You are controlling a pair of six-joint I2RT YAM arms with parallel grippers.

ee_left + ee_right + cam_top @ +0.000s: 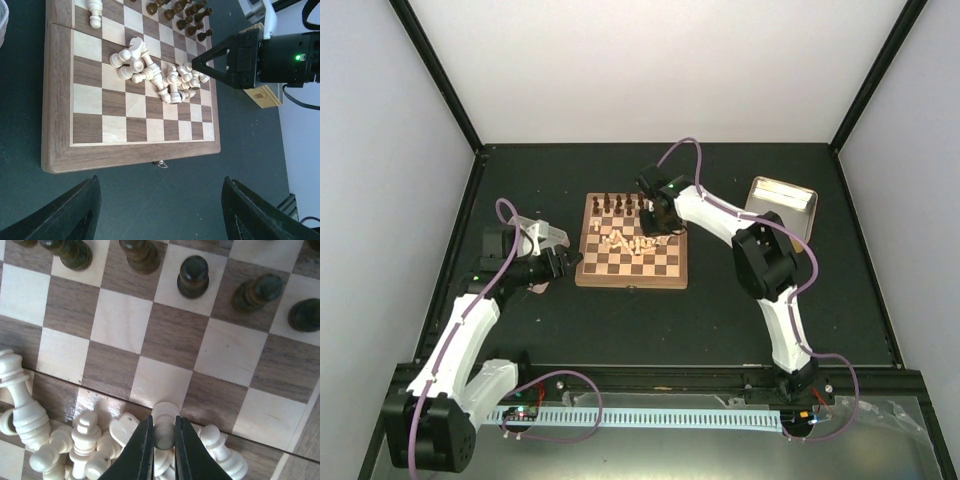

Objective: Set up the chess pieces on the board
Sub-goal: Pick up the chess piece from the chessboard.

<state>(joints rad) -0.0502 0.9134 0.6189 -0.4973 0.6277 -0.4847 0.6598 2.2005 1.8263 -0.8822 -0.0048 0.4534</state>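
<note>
Chess pieces [628, 241] lie mostly toppled in a heap at the middle of the board [630, 282], just short of the dark pieces [620, 205] standing along its 12 o'clock edge, so mainly the pale side's setting-up looks left to do. Right gripper [162, 442] pinches one pale pawn [164, 422] from the heap; left gripper [563, 262] hangs wide and empty at the board's 9 o'clock
</note>
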